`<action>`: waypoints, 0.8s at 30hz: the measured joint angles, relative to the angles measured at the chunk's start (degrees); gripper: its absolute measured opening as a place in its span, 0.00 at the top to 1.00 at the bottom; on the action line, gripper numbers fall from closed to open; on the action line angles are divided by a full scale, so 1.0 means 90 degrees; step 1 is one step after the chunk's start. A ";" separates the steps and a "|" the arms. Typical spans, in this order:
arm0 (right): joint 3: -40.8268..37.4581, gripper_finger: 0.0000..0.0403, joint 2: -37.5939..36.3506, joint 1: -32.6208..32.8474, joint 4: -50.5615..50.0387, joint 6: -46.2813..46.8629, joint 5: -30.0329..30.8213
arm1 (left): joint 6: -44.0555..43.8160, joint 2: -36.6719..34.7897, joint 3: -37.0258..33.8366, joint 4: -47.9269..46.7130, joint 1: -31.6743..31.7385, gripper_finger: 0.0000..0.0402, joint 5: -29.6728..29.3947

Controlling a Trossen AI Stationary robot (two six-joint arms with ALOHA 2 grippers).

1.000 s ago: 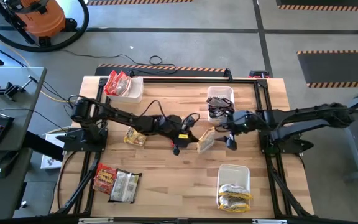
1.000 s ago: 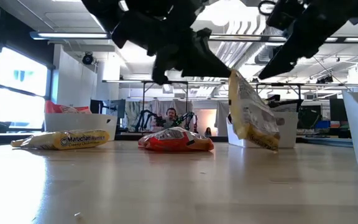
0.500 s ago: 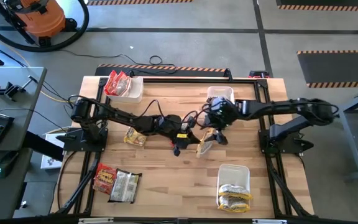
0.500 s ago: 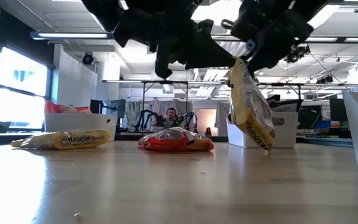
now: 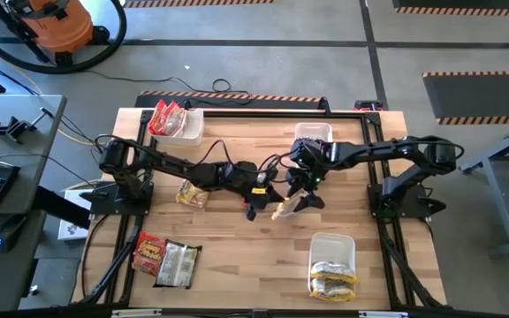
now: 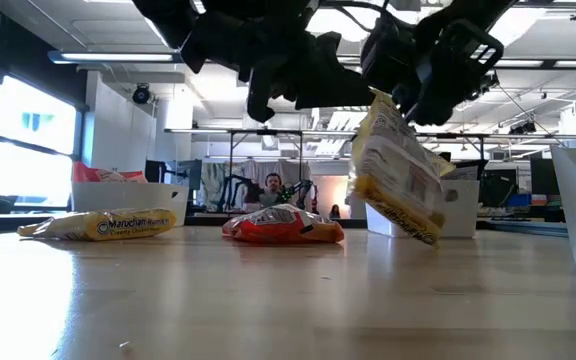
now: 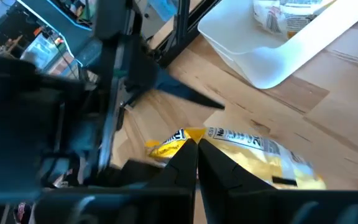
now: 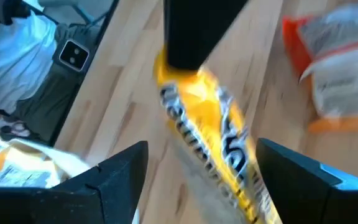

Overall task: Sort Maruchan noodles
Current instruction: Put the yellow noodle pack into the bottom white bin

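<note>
Pinching a yellow noodle packet [image 6: 398,180] by its top edge above mid-table [image 5: 237,256], the left gripper [image 5: 277,196] presents it to the right gripper's [image 5: 300,190] partly open, empty fingers [image 8: 120,180] for handover.

Table centre: I see both arms crowd it, the left end effector [image 5: 268,196] and right end effector [image 5: 300,188] meeting at a hanging yellow packet [image 5: 283,209].
Front middle: bare table [image 5: 254,265], open passage.
Right front: white bin [image 5: 332,258] blocks.
</note>
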 joint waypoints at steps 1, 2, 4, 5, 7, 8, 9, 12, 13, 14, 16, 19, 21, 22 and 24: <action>-0.0002 0.28 0.0000 0.0022 -0.0065 0.0063 -0.0002 | -0.0054 0.0000 0.0000 0.0000 0.0005 1.00 -0.0002; -0.0002 0.28 0.0000 0.0054 -0.0093 0.0092 0.0004 | -0.0069 0.0000 0.0000 -0.0004 0.0012 1.00 0.0000; -0.0027 0.30 0.0000 0.0125 -0.0086 0.0226 0.0090 | -0.0083 0.0000 0.0000 0.0026 0.0021 1.00 -0.0017; -0.0058 0.31 0.0000 0.0152 -0.0072 0.0279 0.0118 | -0.0106 0.0000 0.0000 0.0031 0.0036 1.00 -0.0049; -0.0073 0.35 0.0002 0.0219 -0.0083 0.0471 0.0128 | -0.0226 0.0000 -0.0002 0.0032 0.0050 1.00 -0.0101; -0.0073 0.37 0.0002 0.0254 -0.0058 0.0571 0.0151 | -0.0288 0.0000 -0.0002 0.0035 0.0067 1.00 -0.0101; -0.0073 0.39 0.0002 0.0293 -0.0036 0.0658 0.0216 | -0.0361 0.0000 -0.0002 0.0041 0.0080 1.00 -0.0097; -0.0073 0.49 0.0002 0.0412 0.0044 0.0921 0.0574 | -0.0441 0.0000 -0.0002 0.0027 0.0120 1.00 -0.0097; -0.0073 0.52 0.0002 0.0452 0.0062 0.0990 0.0699 | -0.0493 0.0000 -0.0002 0.0028 0.0121 1.00 -0.0097; -0.0073 0.56 0.0002 0.0493 0.0075 0.1086 0.0823 | -0.0552 0.0000 -0.0002 0.0029 0.0128 1.00 -0.0096; -0.0073 0.64 0.0002 0.0582 0.0144 0.1244 0.1022 | -0.0682 0.0000 -0.0001 0.0024 0.0152 1.00 -0.0092; -0.0073 0.77 0.0002 0.0703 0.0296 0.1461 0.1215 | -0.0835 -0.0067 -0.0007 -0.0046 0.0175 1.00 -0.0097; -0.0073 0.84 -0.0005 0.0788 0.0388 0.1575 0.1368 | -0.0921 -0.0084 -0.0007 -0.0018 0.0170 1.00 -0.0094; -0.0073 0.87 -0.0005 0.0823 0.0399 0.1642 0.1433 | -0.0995 -0.0152 -0.0048 -0.0061 0.0169 1.00 -0.0096; -0.0066 0.91 -0.0005 0.0871 0.0497 0.1759 0.1555 | -0.1139 -0.0318 -0.0196 -0.0012 0.0187 1.00 -0.0096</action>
